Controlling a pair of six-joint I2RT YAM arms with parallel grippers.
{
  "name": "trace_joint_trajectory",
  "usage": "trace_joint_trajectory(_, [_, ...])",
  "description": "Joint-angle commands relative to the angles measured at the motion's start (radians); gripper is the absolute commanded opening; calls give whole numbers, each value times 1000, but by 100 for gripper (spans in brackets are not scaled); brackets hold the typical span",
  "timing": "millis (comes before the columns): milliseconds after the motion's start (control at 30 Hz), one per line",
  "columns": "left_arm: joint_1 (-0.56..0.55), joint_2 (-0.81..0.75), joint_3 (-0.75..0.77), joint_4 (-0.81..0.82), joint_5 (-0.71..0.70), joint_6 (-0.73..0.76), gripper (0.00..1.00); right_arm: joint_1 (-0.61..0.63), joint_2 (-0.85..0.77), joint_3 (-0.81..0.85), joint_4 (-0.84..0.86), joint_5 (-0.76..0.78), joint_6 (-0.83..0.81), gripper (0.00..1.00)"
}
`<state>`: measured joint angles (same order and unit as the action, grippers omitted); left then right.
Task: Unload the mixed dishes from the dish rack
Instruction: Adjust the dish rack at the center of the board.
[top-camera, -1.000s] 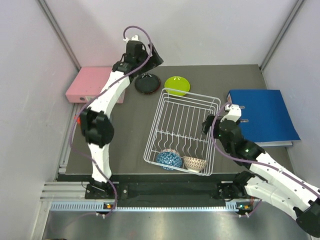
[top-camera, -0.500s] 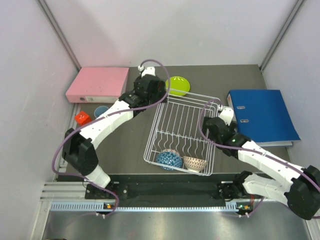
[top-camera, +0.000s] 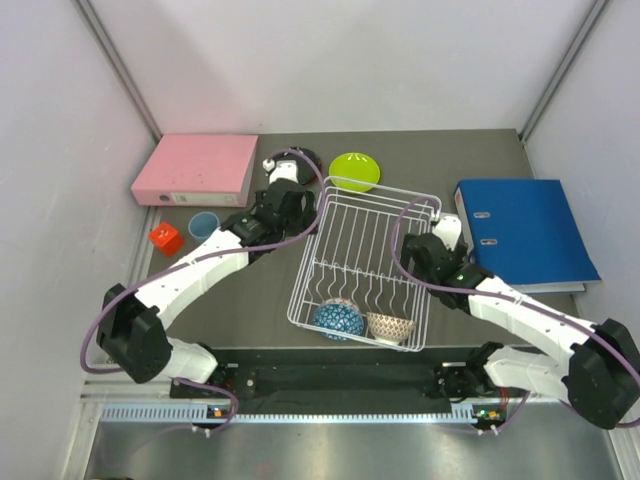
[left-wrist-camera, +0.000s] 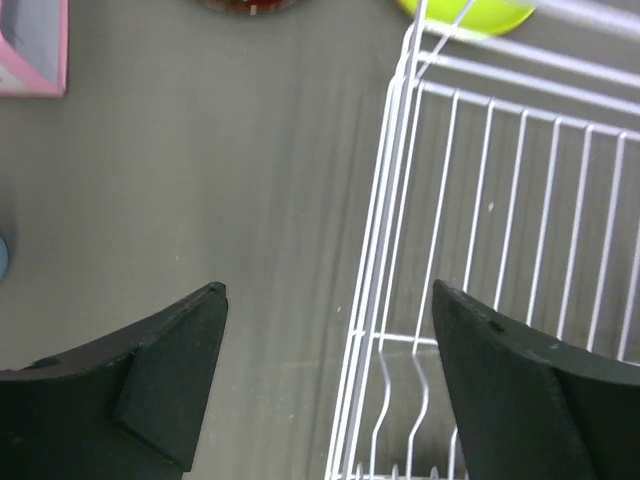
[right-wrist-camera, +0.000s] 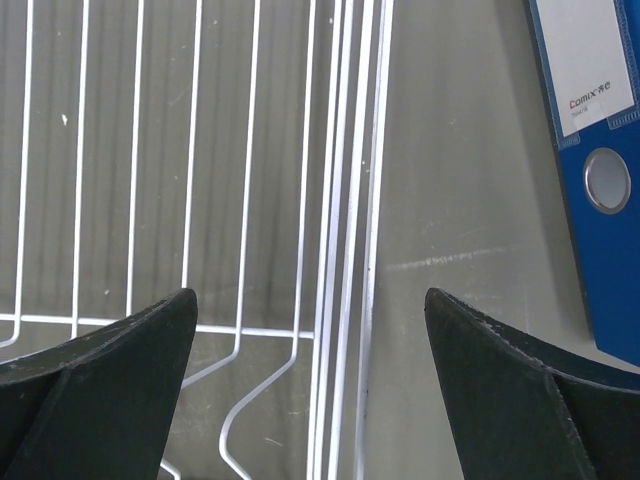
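The dish rack (top-camera: 385, 186) is a white wire basket in the middle of the table. At its near end a blue patterned bowl (top-camera: 337, 318) sits next to a beige patterned bowl (top-camera: 390, 326). Behind the rack lie a lime green plate (top-camera: 354, 170) and a dark red plate (top-camera: 303, 157), which is mostly hidden by my left arm. A pale blue cup (top-camera: 204, 222) stands at the left. My left gripper (left-wrist-camera: 328, 290) hangs open astride the rack's left rim (left-wrist-camera: 385, 250). Over the right rim (right-wrist-camera: 350, 200) my right gripper (right-wrist-camera: 310, 294) is open too. Neither holds anything.
A pink binder (top-camera: 195, 168) lies at the back left, with a small red cube (top-camera: 166, 238) in front of it by the cup. A blue binder (top-camera: 525, 232) lies right of the rack, close to my right gripper. Grey walls close in three sides.
My left arm swung from the back by the dark red plate down to the rack's left rim. My right gripper moved lower over the right rim.
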<state>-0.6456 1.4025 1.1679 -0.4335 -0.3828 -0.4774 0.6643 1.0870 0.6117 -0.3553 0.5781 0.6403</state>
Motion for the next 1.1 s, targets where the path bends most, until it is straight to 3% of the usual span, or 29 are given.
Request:
trace_joint_trajectory(0, [-6, -16, -63, 26, 25, -23, 82, -8, 7, 42, 42, -1, 4, 95])
trace_joint_trajectory(167, [-20, 7, -89, 1, 64, -55, 74, -6, 16, 37, 62, -15, 4, 94])
trace_joint_trajectory(433, [-34, 42, -143, 32, 99, -81, 54, -8, 30, 25, 82, -27, -8, 83])
trace_joint_trajectory(467, [-34, 47, -146, 33, 102, -84, 47, -8, 37, 23, 82, -27, -8, 81])
trace_joint_trajectory(500, [-35, 52, -148, 32, 105, -89, 41, -8, 40, 22, 87, -30, -7, 71])
trace_joint_trajectory(533, [-35, 56, -152, 33, 108, -92, 24, -8, 42, 20, 96, -35, -14, 65])
trace_joint_trajectory(633, [-43, 62, -160, 30, 111, -105, 0, -8, 56, 22, 107, -44, -18, 47])
trace_joint_trajectory(767, [-52, 53, -169, 24, 99, -124, 0, -8, 82, 51, 111, -47, -27, 25])
trace_joint_trajectory(867, [-57, 27, -178, 7, 90, -150, 0, -8, 100, 88, 111, -46, -36, 2])
trace_joint_trajectory(1067, [-57, -39, -191, -34, 58, -179, 0, -8, 151, 166, 118, -44, -60, 0])
